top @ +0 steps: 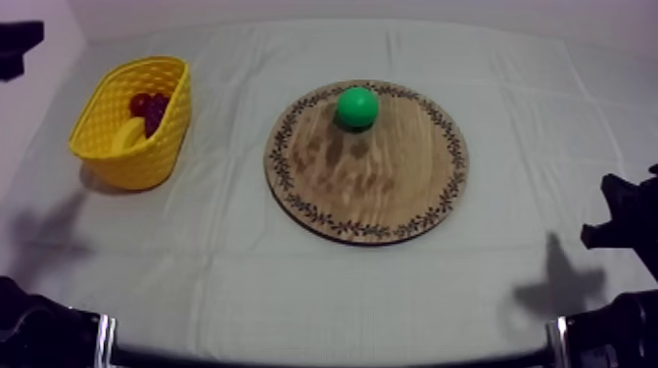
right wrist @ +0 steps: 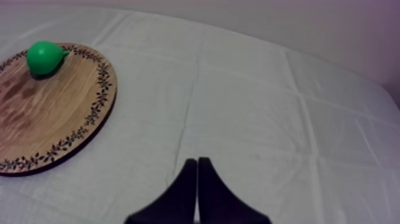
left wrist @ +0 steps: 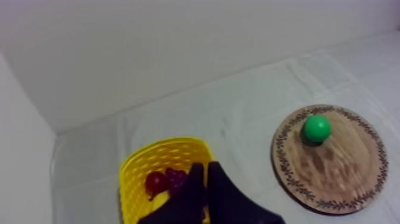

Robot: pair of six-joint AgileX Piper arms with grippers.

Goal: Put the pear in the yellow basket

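A green pear [top: 357,107] lies on the far part of the round wooden board [top: 392,196] in the middle of the table. The yellow basket [top: 103,122] stands at the left. The left wrist view has my left gripper [left wrist: 206,170] shut on nothing, its fingers a narrow wedge above the basket [left wrist: 137,173], with the pear [left wrist: 317,128] far off on the board [left wrist: 339,173]. My right gripper [right wrist: 197,162] is also shut and holds nothing, over bare cloth beside the board [right wrist: 53,113], well away from the pear [right wrist: 45,56].
Inside the basket lie a banana [top: 127,135], a small red fruit [top: 142,102] and a bunch of grapes [top: 157,113]. Black parts of my arms stand at the upper left corner [top: 18,44] and the right edge [top: 622,220]. Open cloth surrounds the board.
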